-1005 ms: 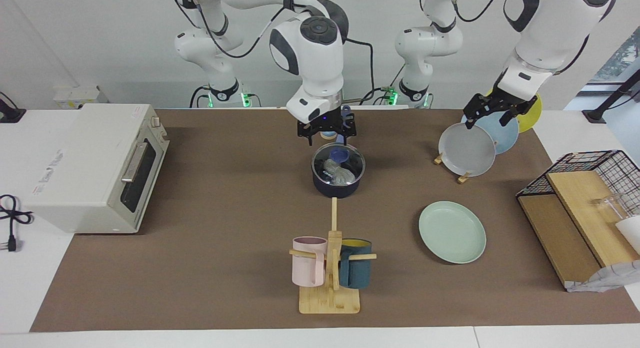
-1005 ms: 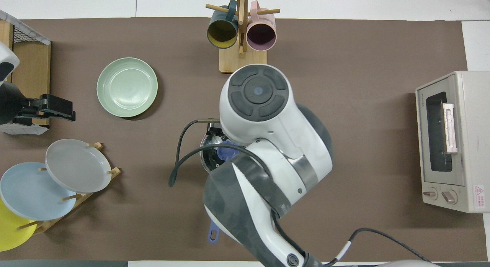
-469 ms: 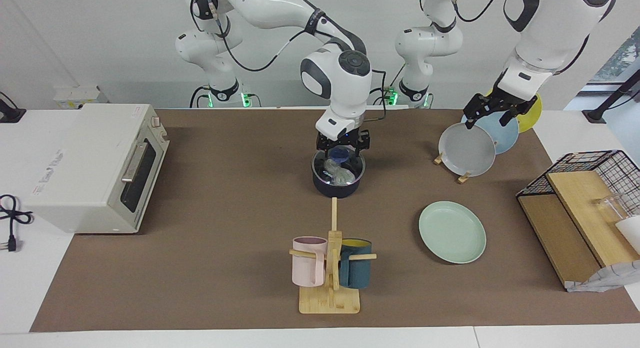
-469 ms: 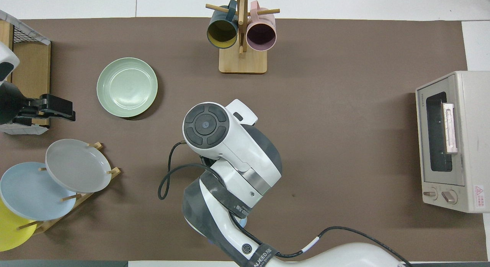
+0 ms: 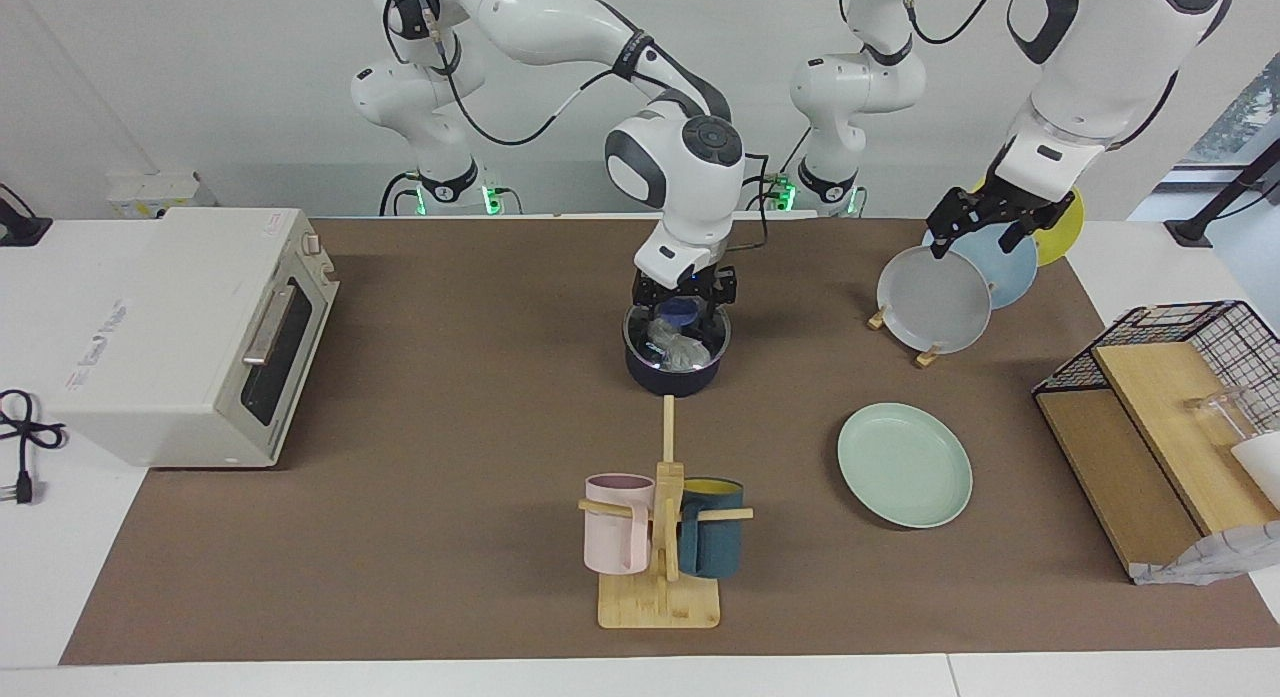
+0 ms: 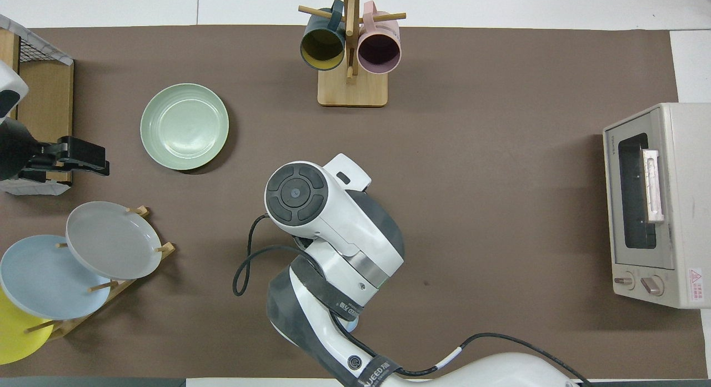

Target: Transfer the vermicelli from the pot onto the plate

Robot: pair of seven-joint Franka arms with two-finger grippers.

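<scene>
My right gripper (image 5: 684, 312): at the mouth of the pot (image 5: 673, 375), fingers spread and holding nothing, because a clear lid covers it and I have to straddle its blue knob before I can pinch.
Approach angle: I come straight down from above, wrist over the pot's middle, so the fingers pass either side of the lid's knob rather than knock it; in the overhead view my own arm covers the pot entirely.
Lid (image 5: 672, 345): clear glass with a blue knob, on the pot, at my fingertips; whether I touch it already I cannot tell.
Pot placement: it stands mid-table, nearer to the robots than the mug rack (image 5: 660, 537), where my arm reaches it easily.
Plate (image 5: 904, 464): the mint-green one lies flat and bare, toward the left arm's end of the table and farther from the robots than the pot; flat on the mat it can take the noodles from above.
Next move, as I judge it: close gently on the lid's blue knob, lift clear of the rim, carry it out of the way.
My left gripper (image 5: 985, 219): unclenched and holding nothing, waiting over the plate rack (image 5: 925, 355) with its grey plate (image 5: 934, 299) and light blue plate (image 5: 1008, 263), out of my path.
Toaster oven (image 5: 195, 329): at the right arm's end, well apart, not involved.
</scene>
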